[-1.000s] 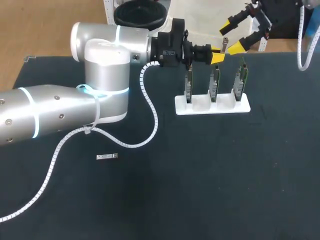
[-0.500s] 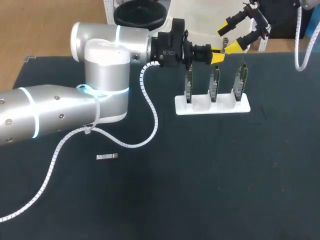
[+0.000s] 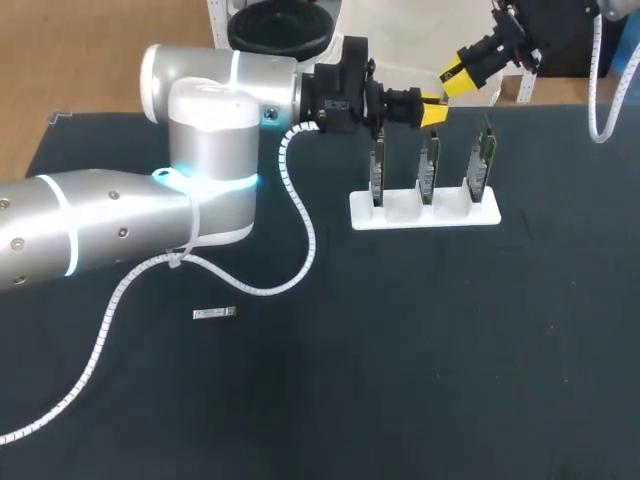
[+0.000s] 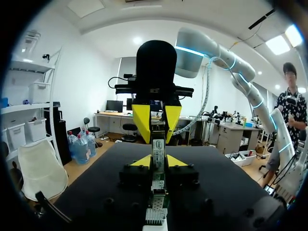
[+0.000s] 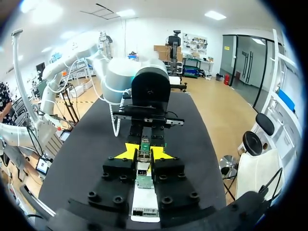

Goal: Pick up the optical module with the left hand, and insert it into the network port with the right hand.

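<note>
Dark table point(image 3: 400, 360): white rack point(image 3: 424, 216), three upright cards point(image 3: 431, 165)

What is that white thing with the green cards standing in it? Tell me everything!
It is a low white holder, plastic by its look, lying flat on the dark table. It has three slots in a row, and a green circuit card stands upright in each. Nothing else seems to touch it.

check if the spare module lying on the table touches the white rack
Apart. Head view shows the spare optical module lying alone on the dark table, far from the white rack.
</note>
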Controlling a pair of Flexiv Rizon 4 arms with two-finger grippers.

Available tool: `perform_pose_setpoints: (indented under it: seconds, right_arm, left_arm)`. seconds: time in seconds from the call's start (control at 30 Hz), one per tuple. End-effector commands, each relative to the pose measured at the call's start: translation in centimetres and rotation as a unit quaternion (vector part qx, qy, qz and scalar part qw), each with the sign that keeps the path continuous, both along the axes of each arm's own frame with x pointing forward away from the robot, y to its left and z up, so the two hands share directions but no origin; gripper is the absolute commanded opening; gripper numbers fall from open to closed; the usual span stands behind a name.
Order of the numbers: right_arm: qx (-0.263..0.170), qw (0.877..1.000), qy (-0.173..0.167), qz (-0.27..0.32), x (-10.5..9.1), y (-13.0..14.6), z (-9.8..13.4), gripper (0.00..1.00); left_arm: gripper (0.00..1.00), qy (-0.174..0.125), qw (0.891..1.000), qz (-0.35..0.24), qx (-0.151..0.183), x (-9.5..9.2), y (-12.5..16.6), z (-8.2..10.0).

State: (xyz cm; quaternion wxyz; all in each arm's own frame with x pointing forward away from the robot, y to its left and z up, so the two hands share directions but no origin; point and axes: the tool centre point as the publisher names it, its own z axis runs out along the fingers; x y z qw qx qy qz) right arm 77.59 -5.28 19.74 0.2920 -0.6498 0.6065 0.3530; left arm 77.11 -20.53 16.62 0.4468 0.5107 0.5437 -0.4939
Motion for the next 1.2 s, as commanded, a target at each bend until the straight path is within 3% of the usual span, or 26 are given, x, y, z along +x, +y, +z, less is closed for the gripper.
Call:
perform_pose_setpoints:
  seconds: [0.03, 0.1, 0.13, 0.17, 0.2, 0.23, 0.7, 1.2]
  right_arm:
    - [0.001, 1.0, -0.001, -0.001, 0.2, 0.0, -0.2, 0.0]
    - [0.001, 1.0, -0.002, 0.0, 0.2, 0.1, -0.2, 0.0]
    - [0.001, 1.0, -0.002, 0.0, 0.2, 0.1, -0.2, 0.0]
    - [0.001, 1.0, -0.002, 0.0, 0.2, 0.1, -0.2, 0.0]
    - [0.001, 1.0, -0.002, -0.001, 0.2, 0.1, -0.2, 0.0]
    - [0.002, 1.0, -0.002, -0.001, 0.2, 0.1, -0.2, 0.0]
    - [0.005, 1.0, -0.005, -0.004, 0.5, 0.0, -0.2, 0.0]
    - [0.005, 1.0, -0.006, -0.002, 0.5, -0.2, -0.2, 0.0]
  left_arm:
    - [0.0, 0.001, 1.0, -0.004, 0.0, 0.0, -0.2, 0.0]
    - [0.0, 0.001, 1.0, -0.004, 0.0, 0.0, -0.2, 0.0]
    - [0.1, 0.001, 1.0, -0.004, 0.0, 0.0, -0.2, 0.0]
    - [0.4, 0.001, 1.0, -0.004, 0.0, 0.0, -0.2, 0.0]
    - [0.91, 0.001, 1.0, -0.004, 0.0, 0.0, -0.2, 0.0]
    - [1.0, 0.001, 1.0, -0.004, 0.0, 0.0, -0.2, 0.0]
    - [1.0, -0.018, 1.0, 0.001, 0.009, 0.1, 0.0, 0.5]
    - [1.0, -0.022, 0.996, 0.044, 0.08, 0.1, 2.2, 0.4]
